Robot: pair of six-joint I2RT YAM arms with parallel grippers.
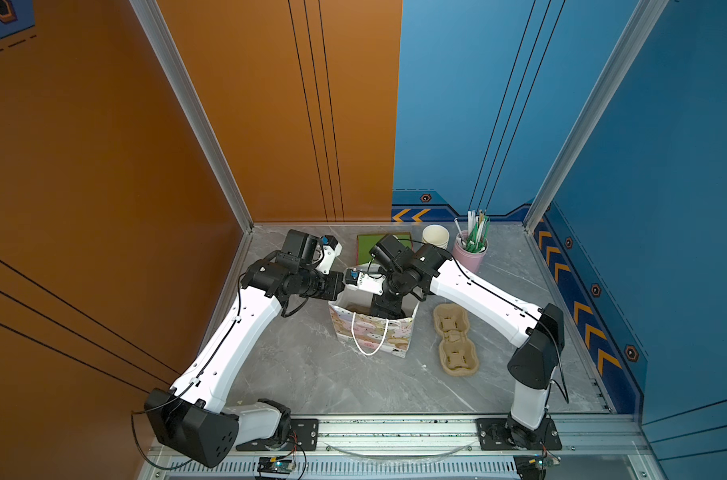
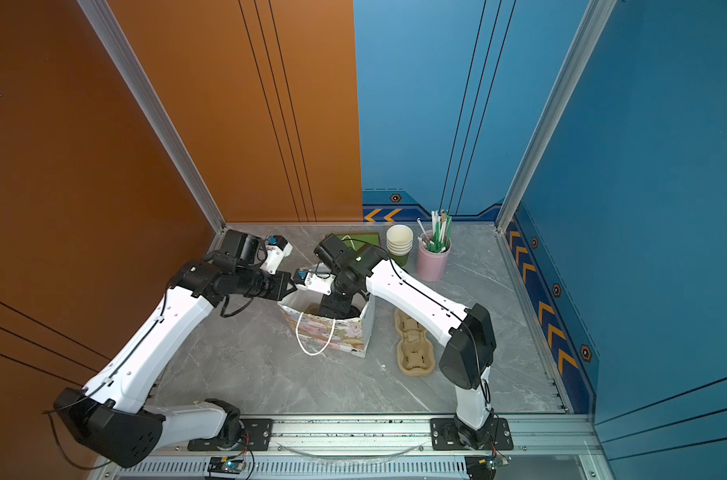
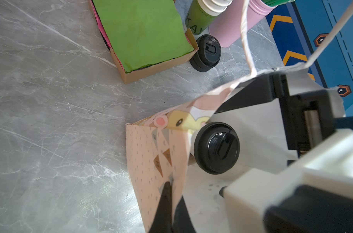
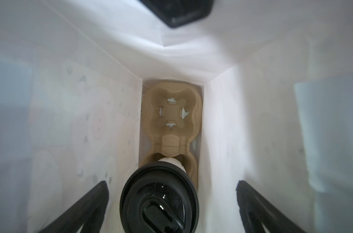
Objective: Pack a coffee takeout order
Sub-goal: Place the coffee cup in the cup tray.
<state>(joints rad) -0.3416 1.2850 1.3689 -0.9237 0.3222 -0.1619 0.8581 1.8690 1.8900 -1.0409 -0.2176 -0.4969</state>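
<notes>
Hanging inside the bag, right claw spread wide, lidded cup standing between its fingers in the carrier's near pocket; left claw pinching the bag's rim; cup looks light, thin-walled, crushable; grip gently just under the slick lid.

Orange wall panels cover the left side and half of the back; blue wall panels cover the rest. Aluminium corner posts join them. Grey marble-patterned tabletop, lightly scratched. Orange chevron band along the blue base. Aluminium rail at the front. Lighting even.
</notes>
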